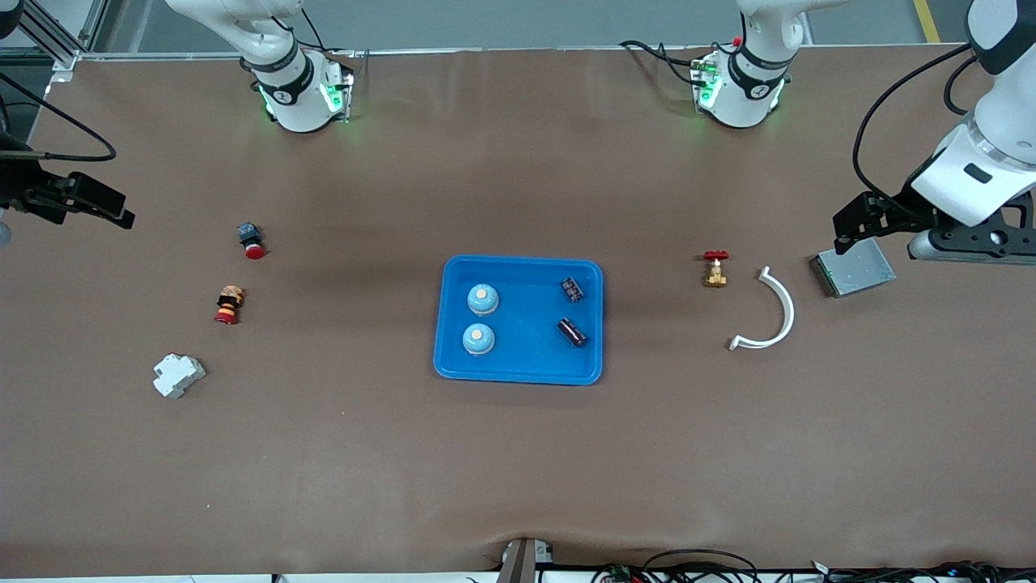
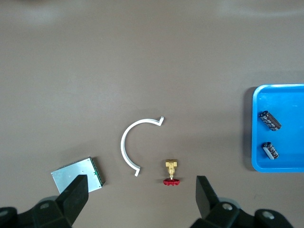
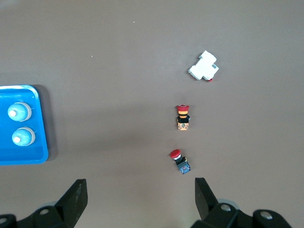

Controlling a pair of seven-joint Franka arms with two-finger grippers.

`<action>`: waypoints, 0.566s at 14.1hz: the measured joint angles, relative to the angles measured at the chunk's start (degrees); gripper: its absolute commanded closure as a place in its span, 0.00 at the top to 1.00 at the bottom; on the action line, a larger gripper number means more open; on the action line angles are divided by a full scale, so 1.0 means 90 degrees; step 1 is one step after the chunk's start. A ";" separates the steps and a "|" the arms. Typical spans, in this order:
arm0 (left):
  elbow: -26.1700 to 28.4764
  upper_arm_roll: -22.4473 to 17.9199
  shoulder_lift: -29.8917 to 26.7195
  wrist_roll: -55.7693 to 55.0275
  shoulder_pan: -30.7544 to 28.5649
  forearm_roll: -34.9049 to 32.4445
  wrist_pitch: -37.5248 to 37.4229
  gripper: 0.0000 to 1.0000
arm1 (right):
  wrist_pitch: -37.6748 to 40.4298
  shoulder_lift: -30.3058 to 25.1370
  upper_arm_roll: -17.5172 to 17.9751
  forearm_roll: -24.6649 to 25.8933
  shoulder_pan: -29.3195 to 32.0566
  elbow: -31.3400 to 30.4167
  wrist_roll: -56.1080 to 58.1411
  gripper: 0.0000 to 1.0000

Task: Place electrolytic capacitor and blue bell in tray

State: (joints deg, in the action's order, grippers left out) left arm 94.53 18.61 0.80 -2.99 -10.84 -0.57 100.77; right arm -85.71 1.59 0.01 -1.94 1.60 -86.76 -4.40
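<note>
The bright-blue tray (image 1: pixel 526 352) (image 2: pixel 285 165) (image 3: pixel 19 157) lies in the middle of the table. Two blue bells (image 1: pixel 483 299) (image 1: pixel 478 338) (image 3: pixel 19 112) stand in it toward the right arm's end. Two dark electrolytic capacitors (image 1: pixel 573 289) (image 1: pixel 572 332) (image 2: pixel 269 120) lie in it toward the left arm's end. My left gripper (image 1: pixel 870 219) (image 2: pixel 141 190) hangs open and empty over the table by the grey plate. At the right arm's end of the table, my right gripper (image 1: pixel 105 206) (image 3: pixel 140 190) is open over bare table, holding nothing.
A brass valve with a red handle (image 1: pixel 715 269), a white curved strip (image 1: pixel 773 312) and a grey metal plate (image 1: pixel 854 267) lie toward the left arm's end. Two red push buttons (image 1: pixel 251 240) (image 1: pixel 229 304) and a white block (image 1: pixel 178 375) lie toward the right arm's end.
</note>
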 measured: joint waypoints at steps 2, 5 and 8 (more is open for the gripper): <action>-0.0003 0.0003 0.0018 0.0000 0.0008 0.0000 0.0000 1.00 | -0.0025 0.0000 0.0015 -0.0002 0.0000 0.0000 0.0000 1.00; -0.0009 0.0004 0.0018 0.0000 0.0020 0.0000 0.0000 1.00 | -0.0076 0.0000 0.0026 -0.0002 0.0000 0.0000 0.0001 1.00; -0.0014 -0.0005 0.0025 0.0000 0.0062 0.0000 0.0000 1.00 | -0.0080 0.0000 0.0027 -0.0002 0.0000 0.0000 0.0001 1.00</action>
State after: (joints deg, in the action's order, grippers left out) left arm 94.41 18.57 1.03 -2.99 -10.28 -0.57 100.77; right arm -86.43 1.59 0.25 -1.95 1.60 -86.76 -4.39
